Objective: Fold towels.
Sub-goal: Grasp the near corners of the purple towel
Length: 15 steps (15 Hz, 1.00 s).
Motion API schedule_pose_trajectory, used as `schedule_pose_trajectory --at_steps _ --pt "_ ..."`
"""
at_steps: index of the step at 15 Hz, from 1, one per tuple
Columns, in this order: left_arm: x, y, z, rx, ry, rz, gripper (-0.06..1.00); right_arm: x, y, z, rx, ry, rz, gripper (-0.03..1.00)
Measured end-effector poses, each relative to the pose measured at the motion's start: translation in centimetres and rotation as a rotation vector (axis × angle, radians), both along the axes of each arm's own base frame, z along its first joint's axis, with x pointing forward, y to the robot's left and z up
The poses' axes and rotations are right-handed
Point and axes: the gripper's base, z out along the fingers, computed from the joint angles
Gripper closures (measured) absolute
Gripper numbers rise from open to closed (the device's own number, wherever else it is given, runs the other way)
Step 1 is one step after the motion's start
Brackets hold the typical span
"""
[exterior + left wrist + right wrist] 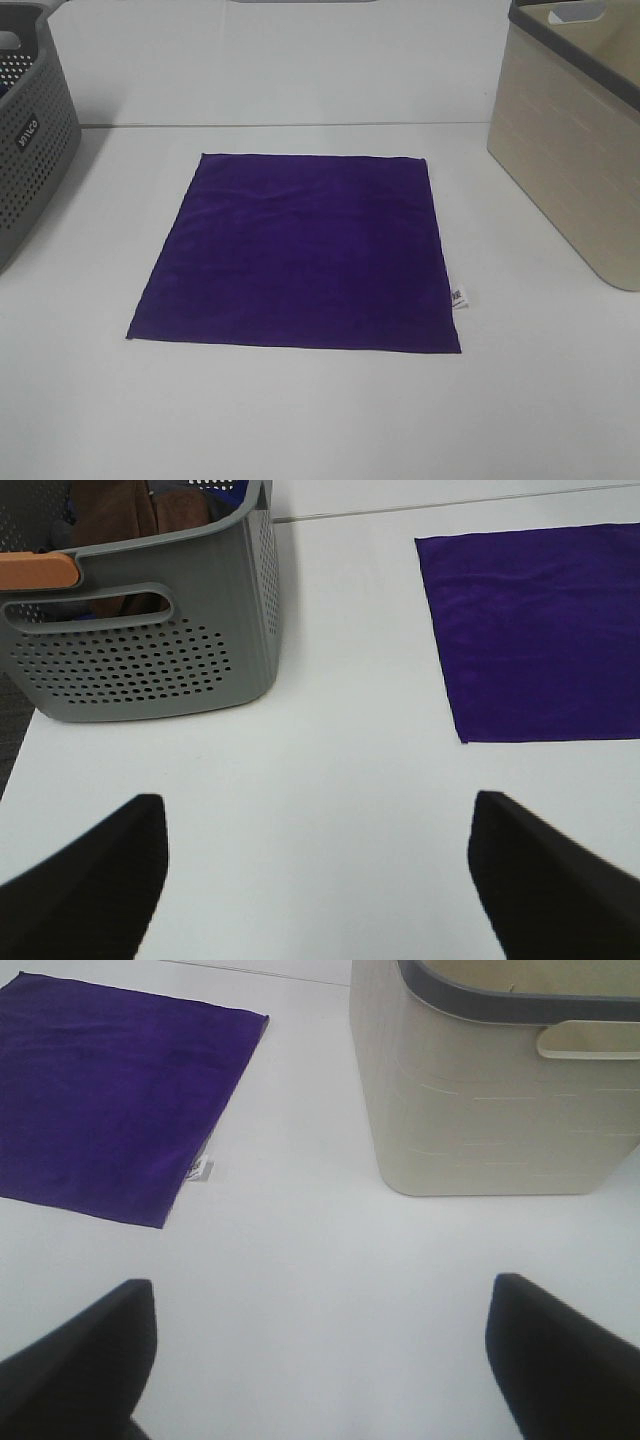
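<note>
A deep purple square towel lies flat and unfolded in the middle of the white table, with a small white tag at its right edge. It also shows in the left wrist view and in the right wrist view. My left gripper is open and empty above bare table, short of the towel's near left corner. My right gripper is open and empty above bare table, short of the towel's near right corner. Neither gripper shows in the exterior high view.
A grey perforated basket stands at the left edge of the table, and holds cloths in the left wrist view. A beige basket stands at the right, also in the right wrist view.
</note>
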Motion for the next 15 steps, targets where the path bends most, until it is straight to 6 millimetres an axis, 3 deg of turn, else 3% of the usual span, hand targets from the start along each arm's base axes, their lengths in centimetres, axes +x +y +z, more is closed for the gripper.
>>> schedule_pose_trajectory --at_steps 6,10,13,15 --pt "0.00 0.00 0.00 0.000 0.000 0.000 0.18 0.00 0.00 0.00 0.000 0.000 0.000 0.10" --pt "0.00 0.03 0.00 0.003 0.000 0.002 -0.01 0.00 -0.03 0.00 -0.003 -0.001 -0.002 0.10" --pt "0.00 0.03 0.00 0.003 0.000 0.002 -0.04 0.04 -0.03 0.00 -0.004 0.001 -0.002 0.08" --pt "0.00 0.04 0.00 0.004 0.000 0.003 -0.04 0.04 -0.03 0.00 -0.004 0.001 -0.002 0.00"
